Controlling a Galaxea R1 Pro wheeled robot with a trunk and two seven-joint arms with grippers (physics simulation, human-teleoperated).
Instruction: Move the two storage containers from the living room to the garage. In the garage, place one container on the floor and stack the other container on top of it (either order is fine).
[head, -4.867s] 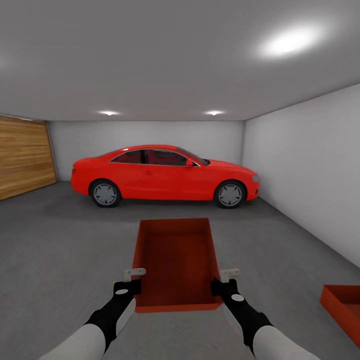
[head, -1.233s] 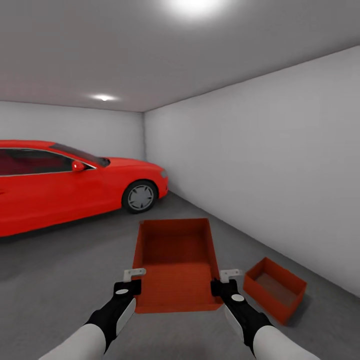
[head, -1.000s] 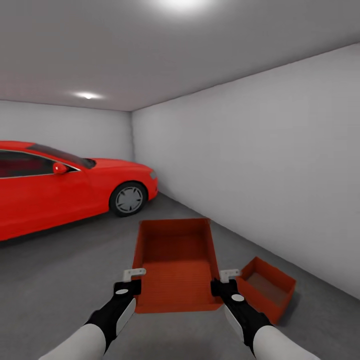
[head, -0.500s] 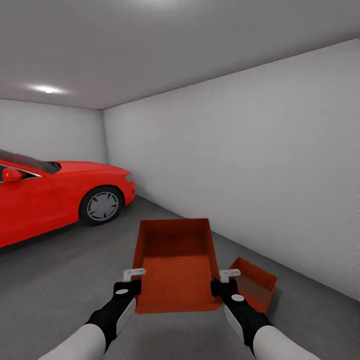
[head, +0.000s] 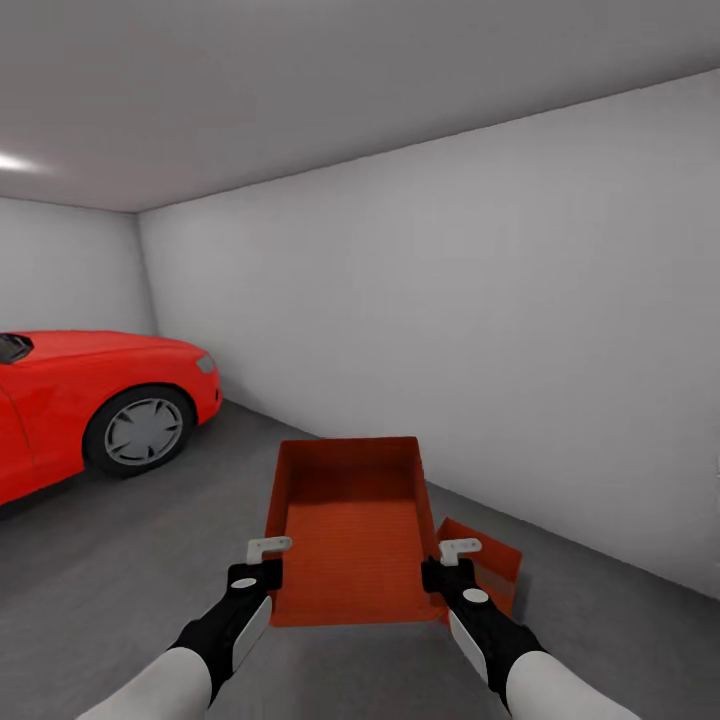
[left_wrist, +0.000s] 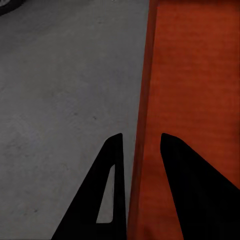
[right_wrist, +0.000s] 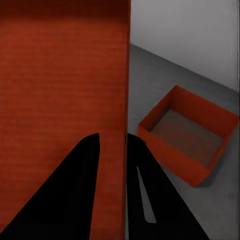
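I hold one red-orange storage container (head: 350, 540) level in front of me, above the dark grey concrete floor (head: 120, 560) of the garage. My left gripper (head: 262, 565) is shut on its left wall (left_wrist: 142, 150). The container's right wall (right_wrist: 124, 125) is pinched by my right gripper (head: 446, 567), which is also shut. The second storage container (head: 490, 565) sits on the floor just right of the held one, partly hidden behind it and my right hand; the right wrist view shows it whole (right_wrist: 187, 135), empty and close to the wall.
A red car (head: 90, 410) stands at the left, its front wheel (head: 138, 432) facing me. A plain grey-white wall (head: 520, 340) runs along the right side close behind the floor container. Open concrete lies between me and the car.
The whole view has swung to the right: the car slid toward the left edge and the floor container came in from the right to sit beside the held one. Both grips are unchanged.
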